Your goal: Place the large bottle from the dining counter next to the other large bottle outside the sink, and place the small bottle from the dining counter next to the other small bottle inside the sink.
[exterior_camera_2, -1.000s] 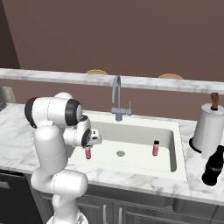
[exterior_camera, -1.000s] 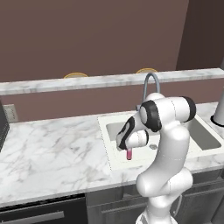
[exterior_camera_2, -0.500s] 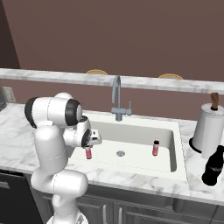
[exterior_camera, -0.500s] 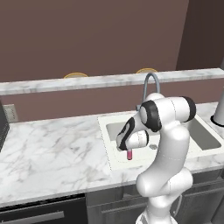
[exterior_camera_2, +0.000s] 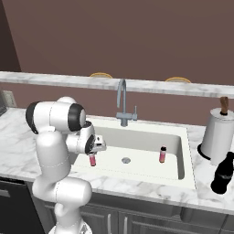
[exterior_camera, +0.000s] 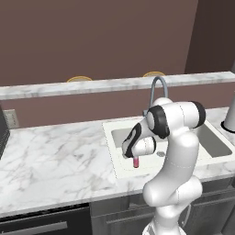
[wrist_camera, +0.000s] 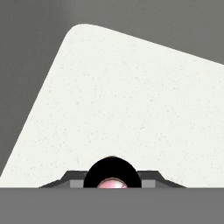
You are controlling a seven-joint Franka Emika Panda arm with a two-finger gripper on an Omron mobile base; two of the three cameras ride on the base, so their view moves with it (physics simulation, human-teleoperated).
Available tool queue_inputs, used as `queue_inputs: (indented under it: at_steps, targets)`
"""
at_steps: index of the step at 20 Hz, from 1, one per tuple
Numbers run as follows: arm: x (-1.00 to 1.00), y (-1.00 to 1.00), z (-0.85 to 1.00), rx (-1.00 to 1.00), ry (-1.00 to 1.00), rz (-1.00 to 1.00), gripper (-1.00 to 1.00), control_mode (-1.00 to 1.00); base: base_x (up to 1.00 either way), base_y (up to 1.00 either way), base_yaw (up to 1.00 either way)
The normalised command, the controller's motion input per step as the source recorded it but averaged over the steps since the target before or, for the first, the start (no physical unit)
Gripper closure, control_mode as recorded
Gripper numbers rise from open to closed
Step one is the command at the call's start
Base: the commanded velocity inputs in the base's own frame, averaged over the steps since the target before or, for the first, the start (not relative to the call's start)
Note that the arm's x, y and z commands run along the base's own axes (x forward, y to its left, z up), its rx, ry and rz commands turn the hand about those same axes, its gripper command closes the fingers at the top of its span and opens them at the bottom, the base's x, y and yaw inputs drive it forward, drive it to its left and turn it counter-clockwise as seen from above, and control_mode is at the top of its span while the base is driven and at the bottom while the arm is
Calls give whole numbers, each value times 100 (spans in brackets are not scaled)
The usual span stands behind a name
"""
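My gripper hangs over the left part of the sink, shut on the small bottle, a pink-red cylinder that points down toward the white basin floor. In the hand view its dark cap sits between my fingers. The other small bottle stands upright in the right part of the basin. On the counter right of the sink stands the near-black other large bottle. The dining counter runs behind. The large bottle is out of view.
A curved steel tap rises at the sink's back edge. A paper towel holder stands just behind the near-black bottle. Two stool tops show behind the dining counter. Marbled worktop stretches left of the sink.
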Motion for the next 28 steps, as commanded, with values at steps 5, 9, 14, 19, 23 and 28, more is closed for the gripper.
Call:
queue_inputs:
  at_steps: [5, 9, 14, 19, 23, 28]
  targets:
    - [0, 0, 0, 0, 0, 0, -100, -100, 0, 0, 0]
    - [0, 0, 0, 0, 0, 0, -100, -100, 0, 0, 0]
    - [0, 0, 0, 0, 0, 0, -100, -100, 0, 0, 0]
    - [0, 0, 5, 0, -3, 0, -100, -100, 0, 0, 0]
    - [-1, 0, 14, 0, -6, 0, -100, -100, 0, 0, 0]
    - [-11, 0, 41, 3, -11, 0, -100, -100, 0, 0, 0]
